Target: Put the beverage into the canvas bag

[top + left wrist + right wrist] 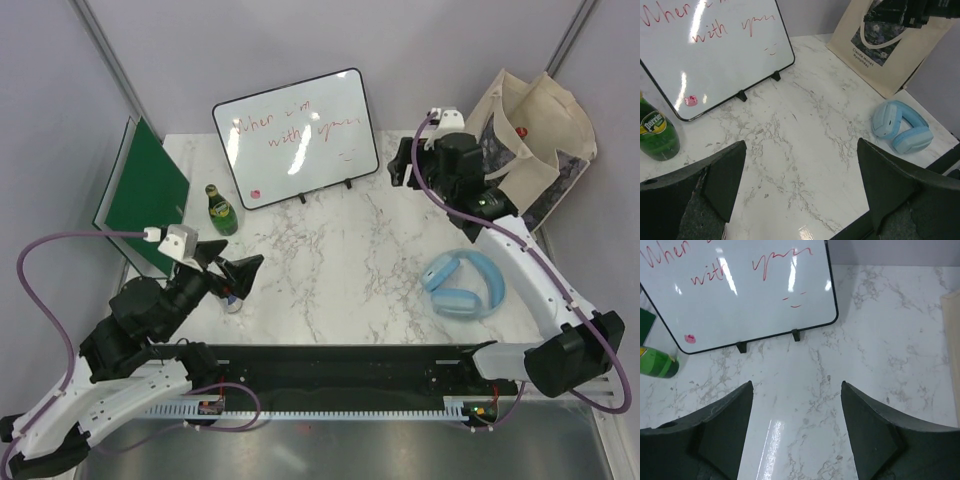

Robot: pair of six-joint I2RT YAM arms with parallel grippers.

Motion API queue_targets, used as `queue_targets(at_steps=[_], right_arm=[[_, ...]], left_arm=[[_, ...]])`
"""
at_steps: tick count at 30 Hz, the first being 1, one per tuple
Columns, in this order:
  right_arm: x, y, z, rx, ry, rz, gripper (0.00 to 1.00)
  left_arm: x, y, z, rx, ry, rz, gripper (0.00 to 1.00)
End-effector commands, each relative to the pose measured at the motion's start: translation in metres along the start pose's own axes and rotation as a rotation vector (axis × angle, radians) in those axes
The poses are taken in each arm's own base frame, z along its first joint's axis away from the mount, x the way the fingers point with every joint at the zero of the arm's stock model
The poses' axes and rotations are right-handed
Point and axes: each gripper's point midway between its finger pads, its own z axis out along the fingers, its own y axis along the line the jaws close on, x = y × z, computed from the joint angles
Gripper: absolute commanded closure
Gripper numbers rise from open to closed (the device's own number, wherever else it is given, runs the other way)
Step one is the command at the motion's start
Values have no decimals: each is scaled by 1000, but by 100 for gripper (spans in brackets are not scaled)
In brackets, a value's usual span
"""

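The beverage, a green glass bottle with a yellow label, stands upright at the table's back left, by the whiteboard; it also shows in the left wrist view and the right wrist view. The cream canvas bag with a dark picture panel stands open at the back right. My left gripper is open and empty, in front of and right of the bottle. My right gripper is open and empty, just left of the bag, above the table.
A whiteboard with red writing leans at the back centre. A green folder stands at the left edge. Light blue headphones lie front right. A small pale object lies under my left gripper. Something red shows inside the bag's mouth.
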Motion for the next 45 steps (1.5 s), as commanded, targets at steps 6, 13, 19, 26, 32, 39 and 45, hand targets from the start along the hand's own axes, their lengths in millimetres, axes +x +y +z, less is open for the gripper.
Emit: queue_targets(at_steps=[6,13,19,26,32,39,45], right_arm=[[33,79,-8,-167,3,-2,22],[59,113,-17,-314,54,24,22],[92,176,-30,-537,11,-49,21],[132,263,-69,-893,-129,-116,19],[173,342,-68,-1031,-137,-244,15],[215,411,-75,-1164,-156,-352,11],[240,431,-53,-1093,-131,-428,10]], left_arm=[[8,69,-24,-549,153,-225,0],[88,80,-30,-774,347,-360,3],[54,87,-18,-827,255,-331,5],[-50,31,13,-467,197,-231,6],[-89,3,11,-294,169,-204,5],[-123,-4,-17,-185,69,-203,4],[-135,2,-43,-156,-1,-222,3]])
